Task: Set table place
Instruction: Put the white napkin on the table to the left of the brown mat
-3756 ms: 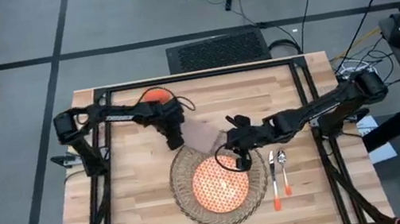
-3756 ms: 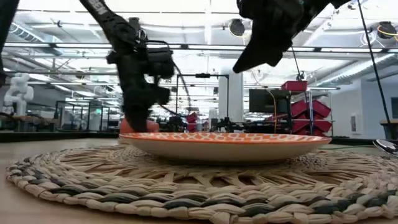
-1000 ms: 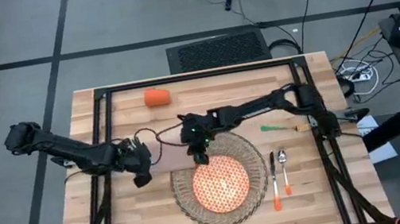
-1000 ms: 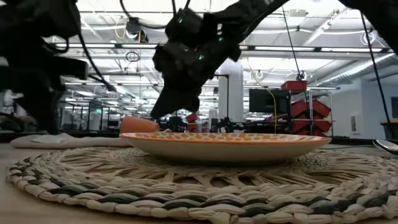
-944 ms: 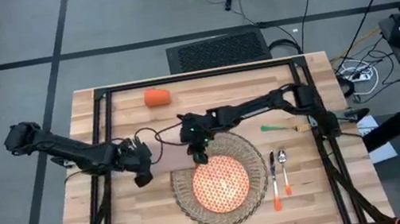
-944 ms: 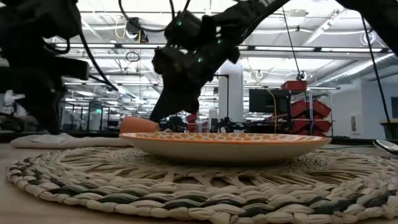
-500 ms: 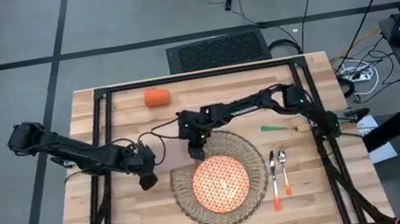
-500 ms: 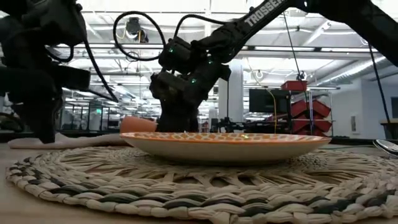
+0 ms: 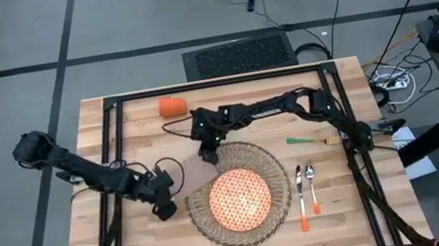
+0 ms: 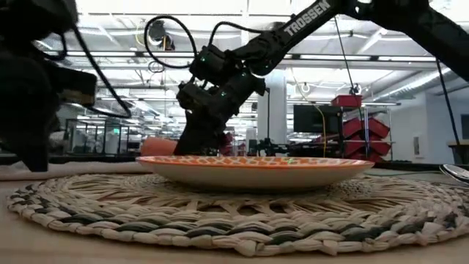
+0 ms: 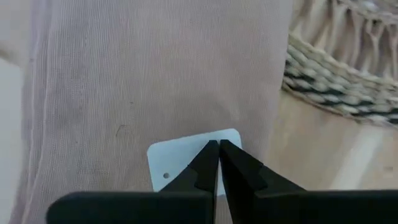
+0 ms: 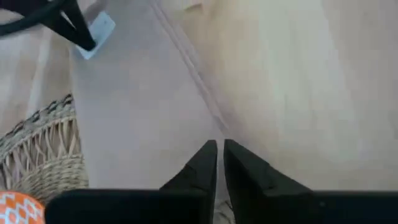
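The left (image 9: 165, 209) gripper pinches a corner of the napkin (image 9: 188, 174) left of the placemat (image 9: 278, 186), the right is open above it; plate (image 9: 241, 201) centred, cup (image 9: 171, 106) and fork (image 9: 309, 139) still unplaced.

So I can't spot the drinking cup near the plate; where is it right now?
In the high view the orange cup lies on its side near the table's far edge, left of centre, apart from the placemat.
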Robot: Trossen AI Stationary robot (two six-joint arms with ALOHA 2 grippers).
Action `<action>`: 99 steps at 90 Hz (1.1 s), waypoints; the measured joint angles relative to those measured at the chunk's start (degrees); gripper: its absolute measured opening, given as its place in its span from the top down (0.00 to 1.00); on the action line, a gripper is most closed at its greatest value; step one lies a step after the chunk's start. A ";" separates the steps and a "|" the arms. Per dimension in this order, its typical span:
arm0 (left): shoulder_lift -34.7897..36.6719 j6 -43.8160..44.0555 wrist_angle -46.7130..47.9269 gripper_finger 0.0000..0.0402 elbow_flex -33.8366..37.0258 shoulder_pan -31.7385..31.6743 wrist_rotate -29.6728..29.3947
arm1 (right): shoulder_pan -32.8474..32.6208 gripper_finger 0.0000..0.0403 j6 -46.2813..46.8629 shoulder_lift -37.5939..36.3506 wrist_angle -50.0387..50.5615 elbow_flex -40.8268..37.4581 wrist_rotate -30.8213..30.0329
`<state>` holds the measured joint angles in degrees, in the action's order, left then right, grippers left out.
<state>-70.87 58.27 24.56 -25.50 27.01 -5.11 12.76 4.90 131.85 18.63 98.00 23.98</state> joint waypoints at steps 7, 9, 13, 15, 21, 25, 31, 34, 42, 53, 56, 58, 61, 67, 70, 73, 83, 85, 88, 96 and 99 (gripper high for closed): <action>-0.01 1.64 -0.13 0.99 0.00 1.52 -0.93 | -0.30 0.96 -0.65 0.31 0.20 -0.02 0.96; -0.02 2.10 -0.22 0.99 0.00 1.86 -1.11 | -0.49 0.96 -0.85 0.29 0.19 -0.02 1.26; -0.02 2.86 -0.31 0.99 0.00 2.35 -1.41 | -1.02 0.96 -1.14 0.31 0.15 0.00 1.62; -0.01 2.92 -0.33 0.99 0.00 2.43 -1.51 | -1.19 0.96 -1.32 0.46 0.16 0.01 1.78; -0.03 2.70 -0.69 0.99 -0.14 2.43 -1.54 | -1.47 0.96 -1.56 1.29 0.53 0.02 2.19; -0.04 2.12 -2.05 0.99 -0.20 2.48 -1.48 | -1.41 0.96 -1.50 1.93 0.18 0.02 2.73; -0.05 1.25 -3.75 0.99 -0.71 2.50 -2.23 | -0.92 0.96 -1.20 2.78 -0.77 0.11 3.50; -0.15 1.20 -4.16 0.99 -1.07 2.46 -3.45 | -0.71 0.96 -1.02 3.02 -1.09 0.13 4.17; 0.01 1.30 -4.33 0.99 -1.60 2.47 -5.52 | -0.21 0.96 0.25 4.15 -3.48 0.22 5.67; -0.02 1.43 -4.64 0.99 -1.57 2.48 -5.41 | 0.64 0.96 2.20 4.72 -6.29 0.19 6.21; -0.02 1.40 -5.17 0.99 -1.57 2.48 -5.24 | 0.85 0.96 2.44 4.77 -7.16 0.13 5.79; -0.02 1.39 -5.71 0.99 -1.57 2.48 -4.85 | 1.01 0.96 2.71 4.80 -7.80 0.11 5.54; -0.02 1.28 -6.85 0.99 -1.57 2.57 -4.36 | 1.26 0.96 3.02 4.86 -8.69 0.09 5.11; -0.02 0.00 -10.08 0.99 -1.57 3.06 -3.87 | 1.58 0.96 3.64 4.96 -10.41 0.07 4.37; 0.00 -1.06 -11.96 0.99 -1.57 3.20 -3.89 | 1.61 0.96 3.88 5.00 -11.12 0.05 4.11; 0.00 -2.47 -14.12 0.99 -1.57 3.29 -3.91 | 1.62 0.96 3.97 5.04 -11.47 0.04 4.05; 0.02 -8.18 -21.08 0.99 -1.60 3.38 -5.62 | 1.59 0.96 3.78 5.05 -11.60 0.04 3.94; 0.02 -9.10 -22.18 0.99 -1.60 3.36 -5.89 | 1.59 0.96 3.69 5.05 -11.57 0.04 3.98; 0.02 -10.31 -23.72 0.99 -1.60 3.35 -6.05 | 1.59 0.96 3.66 5.05 -11.51 0.04 4.05; 0.03 -10.71 -27.38 0.99 -1.60 3.36 -6.81 | 1.45 0.96 3.60 5.02 -11.30 0.04 4.22; 0.07 -10.94 -27.80 0.99 -1.62 3.35 -6.94 | 1.28 0.96 3.43 4.98 -11.23 0.04 4.17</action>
<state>-70.80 47.34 -3.24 -27.11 30.36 -12.05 14.04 8.33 136.84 7.40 98.04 28.15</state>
